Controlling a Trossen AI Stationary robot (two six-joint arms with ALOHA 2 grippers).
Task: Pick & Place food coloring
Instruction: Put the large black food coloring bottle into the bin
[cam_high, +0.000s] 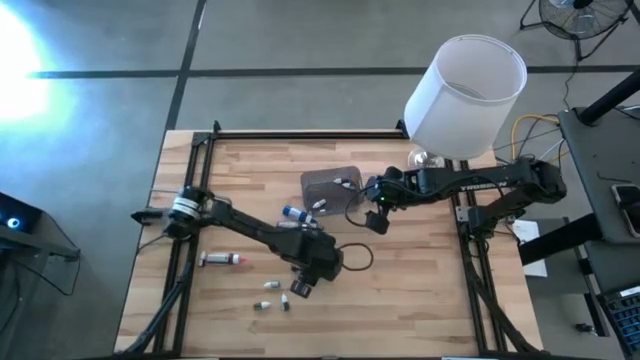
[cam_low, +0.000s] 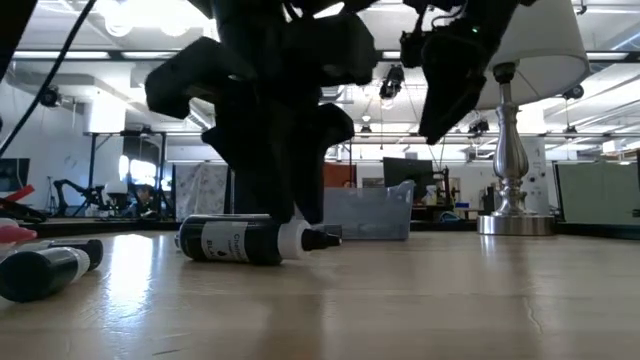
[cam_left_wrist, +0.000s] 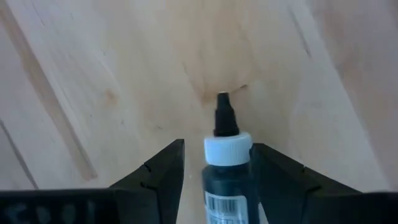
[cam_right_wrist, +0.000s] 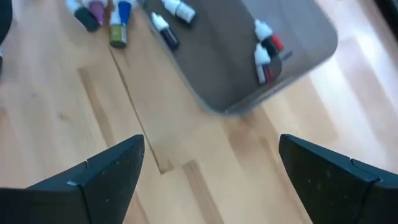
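A dark food coloring bottle (cam_left_wrist: 227, 186) with a white collar and a black nozzle lies on its side on the wooden table (cam_high: 420, 290); it also shows in the low view (cam_low: 250, 240). My left gripper (cam_high: 299, 288) is open and reaches down over it, with one finger on each side of the bottle's neck end (cam_left_wrist: 227, 146). My right gripper (cam_right_wrist: 211, 168) is wide open and empty above the table, just near of the grey tub (cam_right_wrist: 249, 62). The tub (cam_high: 332, 187) holds a few small bottles (cam_right_wrist: 266, 50).
More small bottles lie loose: a few beside the tub (cam_high: 295, 213), a red-capped tube (cam_high: 222, 259) at the left, and three tiny ones (cam_high: 270, 294) near the front. A white-shaded lamp (cam_high: 465, 95) stands at the far right. A black cable loop (cam_high: 355, 258) lies beside the left gripper.
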